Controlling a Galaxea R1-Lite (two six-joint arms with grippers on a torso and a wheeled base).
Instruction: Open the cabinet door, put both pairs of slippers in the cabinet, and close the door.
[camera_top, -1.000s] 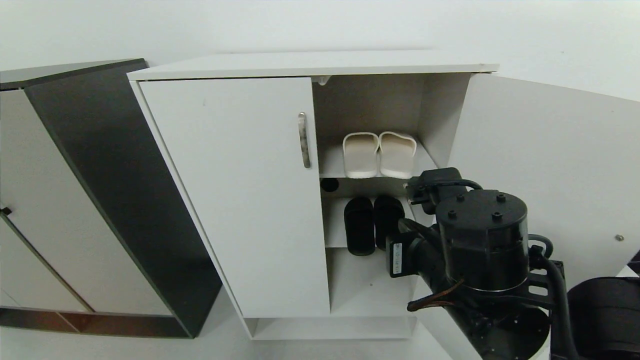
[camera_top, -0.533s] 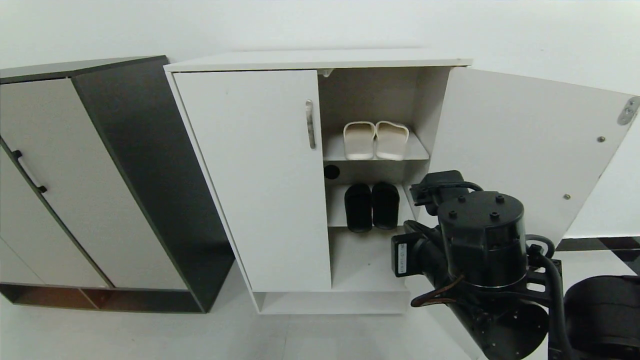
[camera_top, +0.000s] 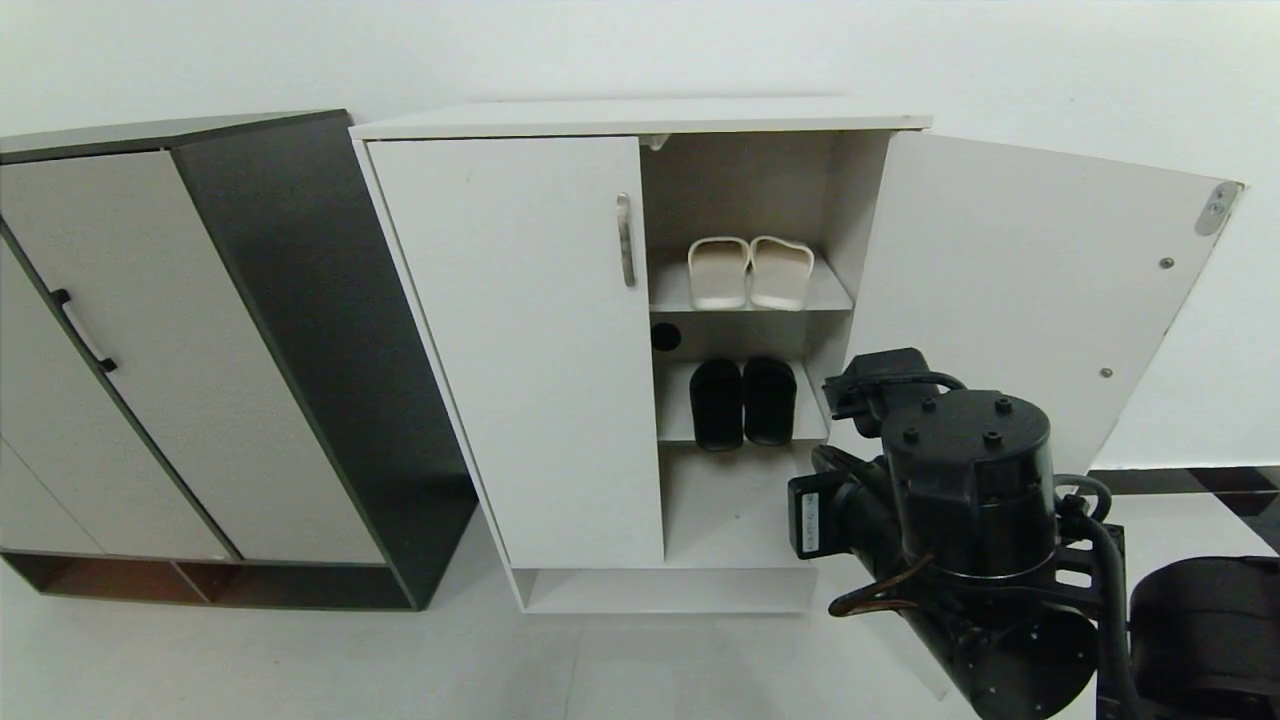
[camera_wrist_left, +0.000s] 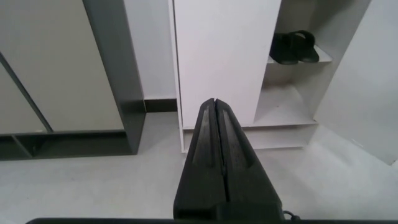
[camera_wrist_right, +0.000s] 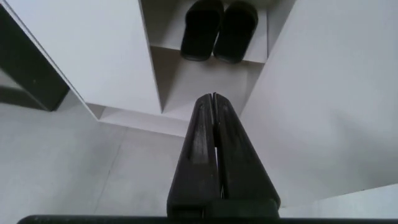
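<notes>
Sitting on the upper shelf (camera_top: 832, 296) of the white cabinet (camera_top: 520, 350) are the white slippers (camera_top: 750, 272), the black slippers (camera_top: 743, 402) lying on the shelf below. Its right door (camera_top: 1010, 290) is standing wide open. The right gripper (camera_wrist_right: 213, 98) is hanging before the opening, jaws together on nothing; the left gripper (camera_wrist_left: 214, 103) is hovering over the floor (camera_wrist_left: 112, 180), jaws likewise together. A dark cabinet (camera_top: 300, 330) is standing alongside.

A plain white wall (camera_top: 1050, 60) stood behind, above a pale grey floor (camera_top: 300, 660); a dark skirting strip (camera_top: 1180, 478) edged it. A dark-sided cabinet with light grey doors (camera_top: 200, 350) stood left.
</notes>
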